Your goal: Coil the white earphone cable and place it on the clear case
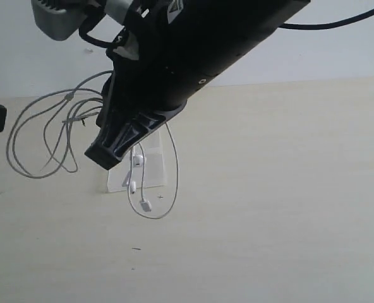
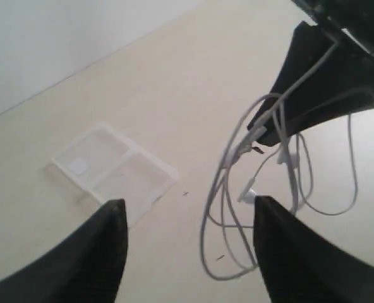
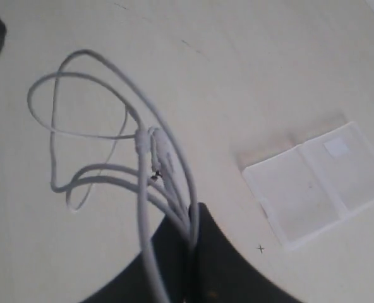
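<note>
Case (image 3: 316,183) on table (image 3: 237,63) — cable (image 3: 139,142) aloft, apart

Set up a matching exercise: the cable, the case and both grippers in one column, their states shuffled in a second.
1. earphone cable
2. clear case
3. left gripper
4. right gripper

A. open, holding nothing
B. lying flat, nothing on it
C. shut, pinching something thin
D. hanging in loose loops

Pairs: 1-D, 2-B, 3-A, 4-C
</note>
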`<state>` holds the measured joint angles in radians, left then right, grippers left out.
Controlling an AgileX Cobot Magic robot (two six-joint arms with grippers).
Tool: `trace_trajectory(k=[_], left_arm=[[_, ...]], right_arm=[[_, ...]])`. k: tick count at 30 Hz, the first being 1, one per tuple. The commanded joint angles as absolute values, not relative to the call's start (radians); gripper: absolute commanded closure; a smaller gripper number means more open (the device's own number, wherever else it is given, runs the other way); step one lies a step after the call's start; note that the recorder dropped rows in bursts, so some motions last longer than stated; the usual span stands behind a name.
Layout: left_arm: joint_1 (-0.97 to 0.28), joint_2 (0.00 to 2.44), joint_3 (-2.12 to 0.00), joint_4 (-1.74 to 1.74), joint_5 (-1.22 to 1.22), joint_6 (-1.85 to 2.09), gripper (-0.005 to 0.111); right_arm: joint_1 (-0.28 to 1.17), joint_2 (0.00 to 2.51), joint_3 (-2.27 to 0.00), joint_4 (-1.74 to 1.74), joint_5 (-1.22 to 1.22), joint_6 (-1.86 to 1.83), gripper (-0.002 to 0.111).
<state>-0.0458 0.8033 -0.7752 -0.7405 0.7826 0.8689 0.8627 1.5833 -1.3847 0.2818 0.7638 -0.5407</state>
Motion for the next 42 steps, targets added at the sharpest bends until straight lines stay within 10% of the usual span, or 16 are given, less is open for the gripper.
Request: trace_trajectory(k=[1,42], left_arm=[[-0.042,0.766,-0.782,-0.639,0.715,0.741,0.049],[-0.042,0.612,-0.753,-0.600,0.675,0.723,0.049]], right_arm=[[0.831,1.656,-1.382,0.228,0.683,-0.465,0.108],[0.678,2.187,-1.591,0.756,0.107,-0.444,0.108]])
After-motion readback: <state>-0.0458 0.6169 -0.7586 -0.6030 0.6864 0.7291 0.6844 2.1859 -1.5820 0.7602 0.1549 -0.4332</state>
